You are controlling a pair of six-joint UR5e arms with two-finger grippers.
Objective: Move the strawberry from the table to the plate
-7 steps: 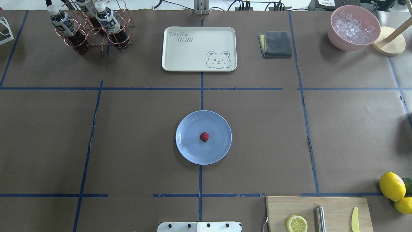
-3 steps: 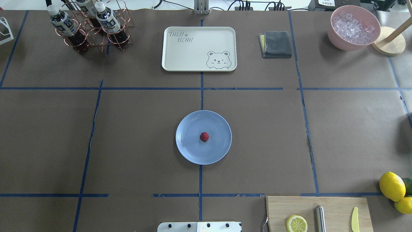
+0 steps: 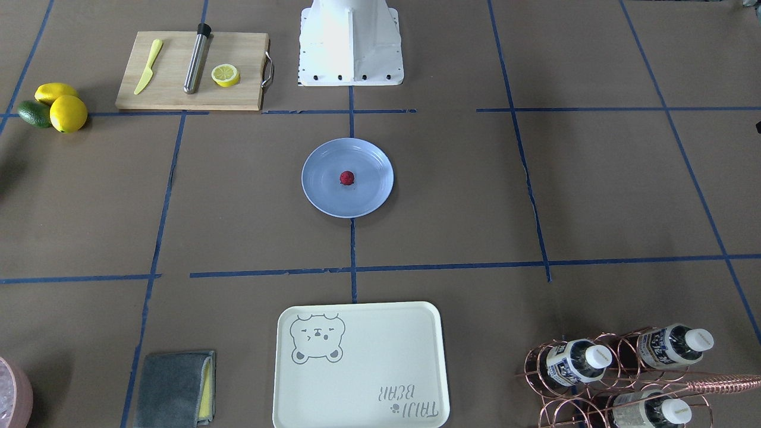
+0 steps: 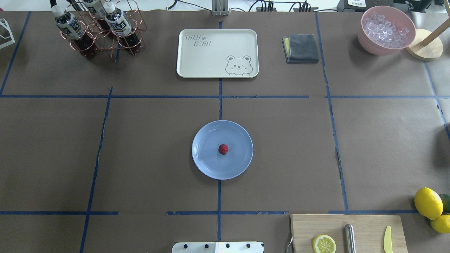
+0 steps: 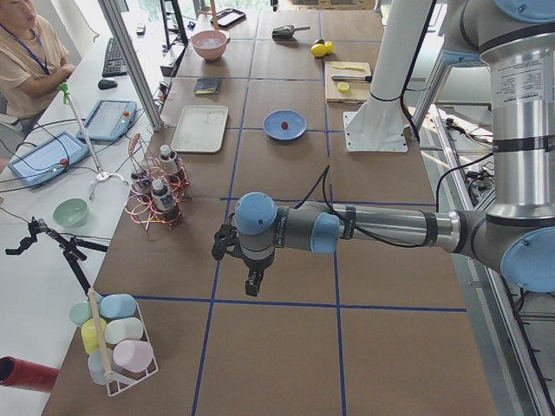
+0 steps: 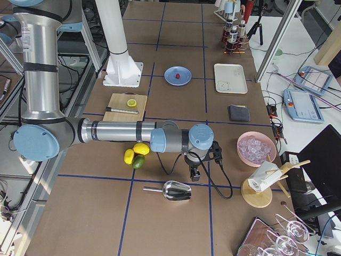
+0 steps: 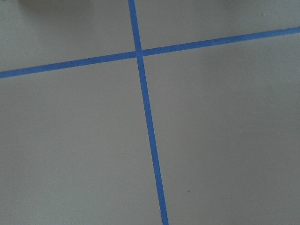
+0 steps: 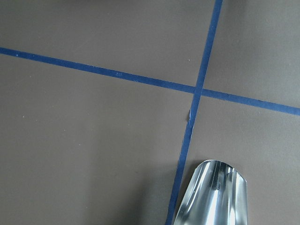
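Observation:
The small dark-red strawberry (image 4: 223,149) (image 3: 347,178) lies in the middle of the light-blue plate (image 4: 205,161) (image 3: 321,199), which rests at the centre of the brown-paper table (image 4: 140,140). Neither gripper is near it. Only the side views show the grippers. My left gripper (image 5: 251,282) hangs over bare table at the far left end, and my right gripper (image 6: 194,174) hangs over the far right end, beside a metal scoop (image 6: 173,191). Whether either is open or shut I cannot tell. The wrist views show only paper, tape and the scoop.
Behind the plate lie a cream bear tray (image 4: 217,52) and a grey cloth (image 4: 301,48). A copper bottle rack (image 4: 100,28) stands back left, a pink bowl of ice (image 4: 386,30) back right. Cutting board (image 4: 348,233) and lemons (image 4: 428,203) sit front right. A person (image 5: 30,56) sits beyond the table.

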